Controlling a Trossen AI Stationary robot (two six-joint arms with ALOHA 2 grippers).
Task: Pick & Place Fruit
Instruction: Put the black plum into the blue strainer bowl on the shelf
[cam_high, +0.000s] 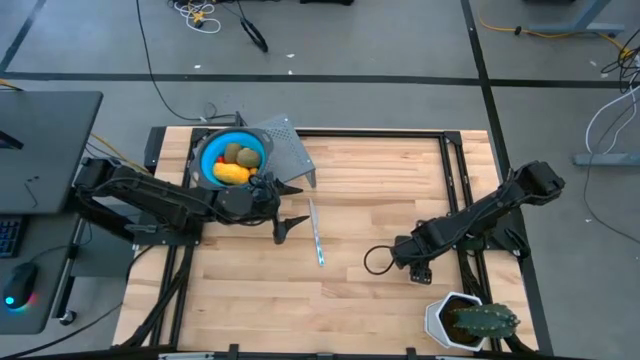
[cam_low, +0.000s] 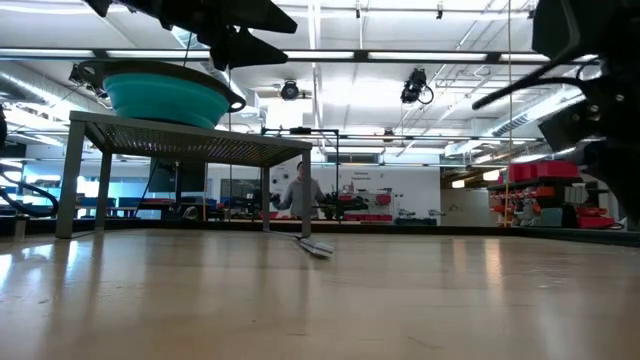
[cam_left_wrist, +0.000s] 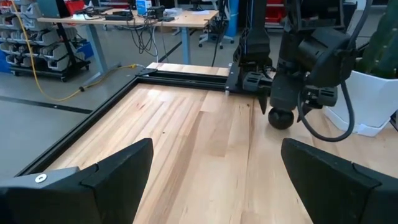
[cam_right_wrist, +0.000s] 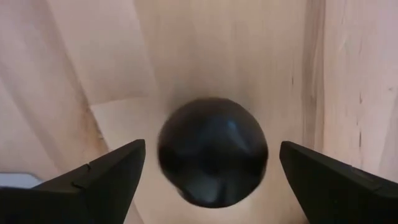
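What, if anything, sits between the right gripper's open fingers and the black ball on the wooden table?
Nothing visible. The right gripper hangs over the black ball, fingers spread either side, with only bare wooden table around it.

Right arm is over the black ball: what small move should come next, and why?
Probably close the right hand on the black ball: its fingers stand open on either side of the ball, which sits on the table, not in the blue bowl.

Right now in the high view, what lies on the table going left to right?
Blue bowl of fruit → left gripper → silvery-blue stick → right gripper → potted spiky plant.
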